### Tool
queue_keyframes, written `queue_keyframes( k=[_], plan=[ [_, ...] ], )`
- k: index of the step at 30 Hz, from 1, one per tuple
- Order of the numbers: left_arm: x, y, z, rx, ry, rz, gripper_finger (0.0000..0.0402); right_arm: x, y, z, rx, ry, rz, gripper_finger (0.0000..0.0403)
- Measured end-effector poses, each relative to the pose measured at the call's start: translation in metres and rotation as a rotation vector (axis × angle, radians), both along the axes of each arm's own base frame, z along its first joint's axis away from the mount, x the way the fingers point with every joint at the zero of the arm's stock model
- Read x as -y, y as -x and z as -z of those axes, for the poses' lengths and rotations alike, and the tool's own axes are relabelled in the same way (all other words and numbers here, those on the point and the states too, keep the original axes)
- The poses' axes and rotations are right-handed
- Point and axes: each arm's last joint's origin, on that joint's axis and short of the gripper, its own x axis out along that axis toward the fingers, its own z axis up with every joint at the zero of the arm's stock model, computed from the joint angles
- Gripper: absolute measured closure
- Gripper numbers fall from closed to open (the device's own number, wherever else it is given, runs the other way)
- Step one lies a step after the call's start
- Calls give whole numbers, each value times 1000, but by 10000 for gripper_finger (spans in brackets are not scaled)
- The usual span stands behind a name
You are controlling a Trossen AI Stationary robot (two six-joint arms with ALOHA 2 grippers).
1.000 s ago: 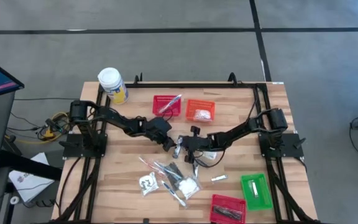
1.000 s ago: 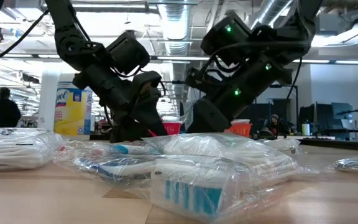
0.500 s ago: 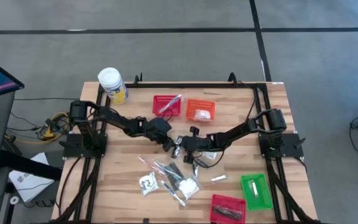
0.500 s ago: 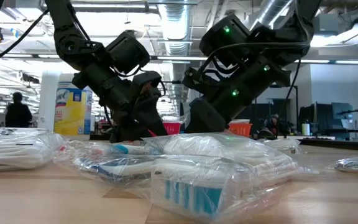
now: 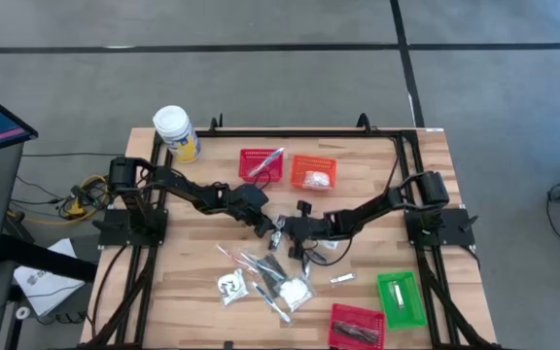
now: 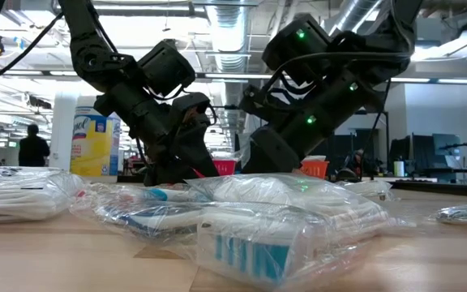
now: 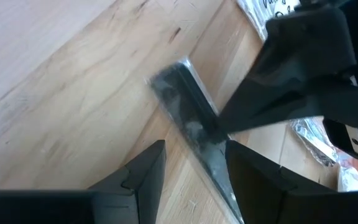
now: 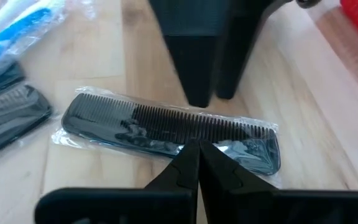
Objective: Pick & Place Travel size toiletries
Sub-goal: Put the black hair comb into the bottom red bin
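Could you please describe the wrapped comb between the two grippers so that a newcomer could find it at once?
Start at the middle of the wooden table, where the left gripper and right gripper meet. The black comb lies flat there in clear wrap, apart from the packet pile.

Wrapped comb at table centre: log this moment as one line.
left gripper: open, straddling wrapped black comb | right gripper: shut, tips pressing comb's edge | comb: flat on table
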Motion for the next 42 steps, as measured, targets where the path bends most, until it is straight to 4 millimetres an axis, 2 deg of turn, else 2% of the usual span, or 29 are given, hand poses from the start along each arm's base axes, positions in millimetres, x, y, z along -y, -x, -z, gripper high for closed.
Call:
queue_keyframes(
  k=[8, 18, 31, 42],
  plan=[
    [0, 0, 0, 0, -2, -1, 235, -4, 0, 0, -2, 8, -13, 403],
    [0, 0, 0, 1, -8, -1, 235, -11, 1, -11, 25, 51, -30, 403],
    [5, 0, 0, 6, 9, 32, 235, -12, 2, -11, 20, 62, -26, 403],
    [6, -1, 0, 12, 29, 52, 235, -9, 7, -6, -48, 51, 10, 403]
  ],
)
